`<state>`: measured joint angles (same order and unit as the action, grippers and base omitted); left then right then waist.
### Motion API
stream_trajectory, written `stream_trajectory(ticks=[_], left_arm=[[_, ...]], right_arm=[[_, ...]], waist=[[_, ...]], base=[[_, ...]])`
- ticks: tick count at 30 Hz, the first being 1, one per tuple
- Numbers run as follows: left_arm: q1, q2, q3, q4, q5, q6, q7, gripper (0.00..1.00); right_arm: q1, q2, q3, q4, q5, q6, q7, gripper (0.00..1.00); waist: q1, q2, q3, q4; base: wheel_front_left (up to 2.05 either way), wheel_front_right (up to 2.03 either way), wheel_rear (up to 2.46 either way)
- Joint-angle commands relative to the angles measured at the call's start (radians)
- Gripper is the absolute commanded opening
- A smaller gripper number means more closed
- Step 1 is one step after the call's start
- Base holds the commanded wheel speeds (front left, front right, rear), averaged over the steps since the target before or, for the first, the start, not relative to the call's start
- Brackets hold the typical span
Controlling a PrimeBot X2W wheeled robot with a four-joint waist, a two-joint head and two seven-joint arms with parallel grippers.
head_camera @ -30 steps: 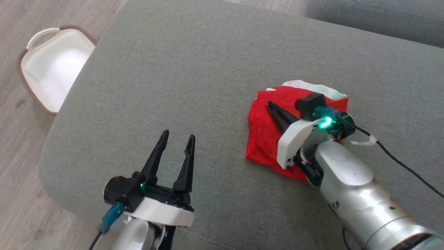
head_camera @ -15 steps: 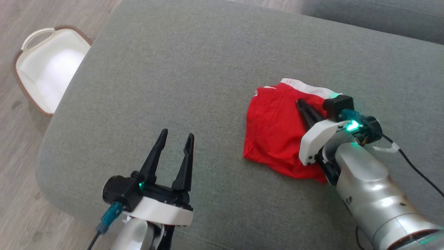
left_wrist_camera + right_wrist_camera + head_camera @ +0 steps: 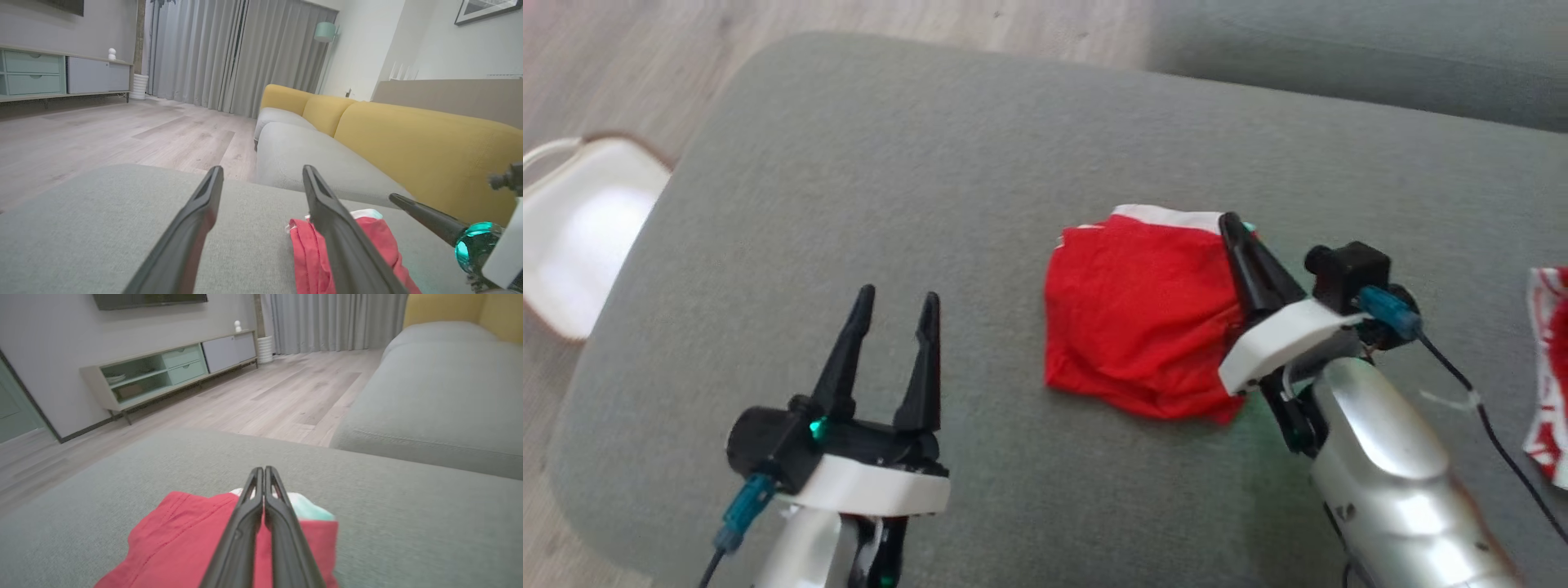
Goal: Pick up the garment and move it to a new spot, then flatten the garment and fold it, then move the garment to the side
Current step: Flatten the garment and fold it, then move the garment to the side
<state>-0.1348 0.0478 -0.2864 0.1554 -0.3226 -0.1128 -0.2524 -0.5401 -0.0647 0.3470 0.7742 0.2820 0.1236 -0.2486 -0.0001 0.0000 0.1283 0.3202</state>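
- Grey fabric seat cushion carries everything. A second grey cushion sits beyond it, against its far edge, with pale wood floor to the left.
- White basket with a brown rim is on the floor off the cushion's left edge.
- Room in the wrist views: yellow sofa backrest, grey curtains, low cabinet with mint drawers.
- Red-and-white cloth lies at the far right edge of the head view, well apart from the task item.
- Red garment with a white waistband is on the cushion, right of centre, between the two arms. It is folded into a compact, roughly square bundle with the waistband at the far edge and the near edge rumpled.
- Left gripper: jaws spread wide, empty, above bare cushion to the garment's left.
- Right gripper: jaws pressed together, lying along the garment's right edge with the tips at the waistband. Nothing visibly pinched between them.
- Versus a second ago: the head camera has panned, so the basket sits further left and the second cloth has come into frame.
- The right gripper lay across the garment's middle then and is now at its right side. The left gripper's opening is unchanged.
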Motion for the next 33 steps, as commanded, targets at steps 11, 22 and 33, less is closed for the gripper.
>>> stream_trajectory(ticks=[11,22,33], left_arm=[[0.043,0.002,0.117,-0.056,0.039,0.005,-0.009,1.00],[0.119,0.002,0.158,-0.038,0.033,-0.002,-0.009,1.00],[0.125,0.002,0.155,-0.008,0.049,-0.005,-0.009,1.00]], right_arm=[[0.277,0.014,-0.186,-0.338,-0.123,0.007,-0.013,1.00],[0.479,0.014,-0.217,-0.501,-0.072,0.007,-0.013,1.00],[0.494,0.014,-0.225,-0.521,-0.085,0.007,-0.013,1.00]], waist=[[0.0001,0.0000,-0.100,-0.177],[0.0001,0.0000,-0.141,-0.255],[0.0001,0.0000,-0.148,-0.248]], base=[[0.00,0.00,0.00],[0.00,0.00,0.00],[0.00,0.00,0.00]])
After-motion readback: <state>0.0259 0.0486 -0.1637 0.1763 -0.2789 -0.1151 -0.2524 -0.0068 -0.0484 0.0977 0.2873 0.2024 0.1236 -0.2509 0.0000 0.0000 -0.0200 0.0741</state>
